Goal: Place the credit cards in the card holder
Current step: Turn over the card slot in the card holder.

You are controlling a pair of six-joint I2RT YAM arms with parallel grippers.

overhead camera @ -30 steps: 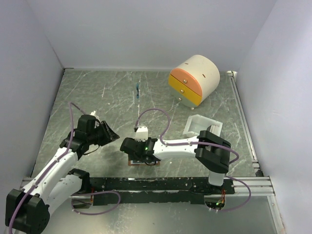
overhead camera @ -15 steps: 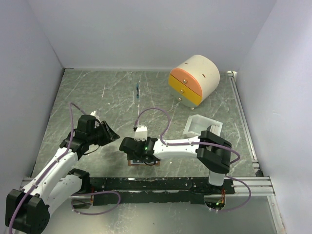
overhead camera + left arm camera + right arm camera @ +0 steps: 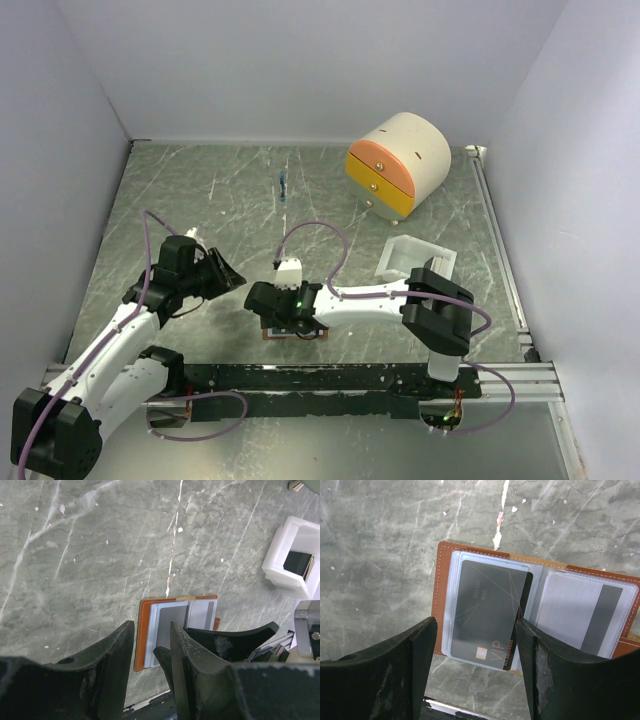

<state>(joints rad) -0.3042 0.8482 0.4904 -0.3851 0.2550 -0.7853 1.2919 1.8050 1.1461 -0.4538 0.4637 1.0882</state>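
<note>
The card holder (image 3: pixel 444 595), a brown leather wallet, lies open on the table near the front edge; it also shows in the left wrist view (image 3: pixel 141 630) and partly under the right gripper in the top view (image 3: pixel 272 333). A dark grey VIP card (image 3: pixel 487 610) sits in its left clear pocket, its right edge sticking out over the fold. A pale card with a dark stripe (image 3: pixel 570 612) lies in the right pocket. My right gripper (image 3: pixel 475 630) is open and empty, hovering just above the wallet (image 3: pixel 287 322). My left gripper (image 3: pixel 151 627) is open and empty, to the wallet's left (image 3: pixel 226 275).
A white tray (image 3: pixel 415 258) holding a small black object stands to the right of the wallet (image 3: pixel 280 575). A cream-and-orange drawer box (image 3: pixel 398 165) stands at the back right. A small blue item (image 3: pixel 284 186) lies at the back middle. White walls enclose the table.
</note>
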